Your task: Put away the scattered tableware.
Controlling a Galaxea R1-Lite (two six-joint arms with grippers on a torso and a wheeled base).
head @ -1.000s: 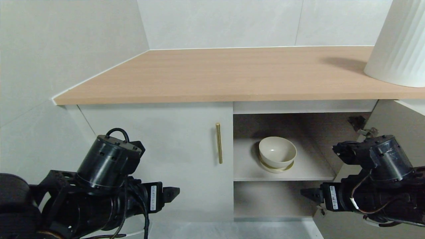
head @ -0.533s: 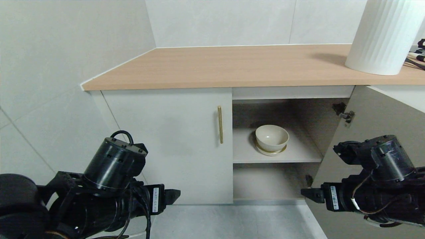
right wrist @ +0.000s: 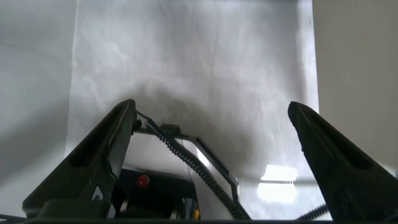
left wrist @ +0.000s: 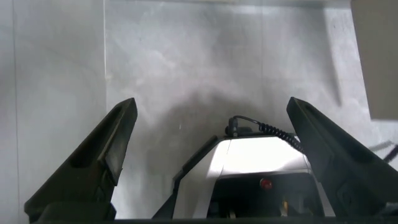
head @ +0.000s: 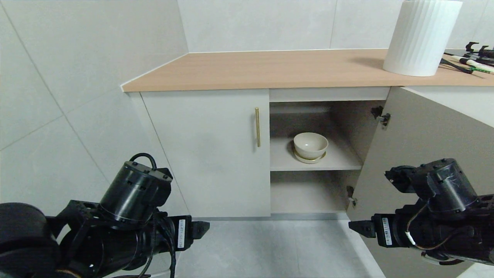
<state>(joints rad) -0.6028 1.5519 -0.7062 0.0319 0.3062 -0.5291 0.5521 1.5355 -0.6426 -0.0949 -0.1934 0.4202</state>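
A cream bowl [head: 310, 144] sits on a small plate [head: 308, 158] on the upper shelf [head: 339, 162] of the cabinet, whose right door [head: 417, 154] stands swung out. My left gripper [head: 200, 228] hangs low at the left, in front of the closed cabinet door [head: 208, 150], its fingers [left wrist: 112, 149] spread open over the floor with nothing between them. Low on the right, beside the swung-out door, my right gripper [head: 357, 227] is also open and empty, fingers [right wrist: 109, 155] wide apart.
A wooden countertop [head: 270, 67] carries a tall white ribbed container [head: 420, 36] and several utensils [head: 469, 61] at the far right. A gold handle [head: 257, 126] runs down the closed door. The lower shelf [head: 308, 193] is bare. Grey floor [head: 270, 247] lies in front.
The whole head view has shifted: the cabinet now looks smaller and farther, more floor and the utensils have come into sight. Both arms hold the same pose.
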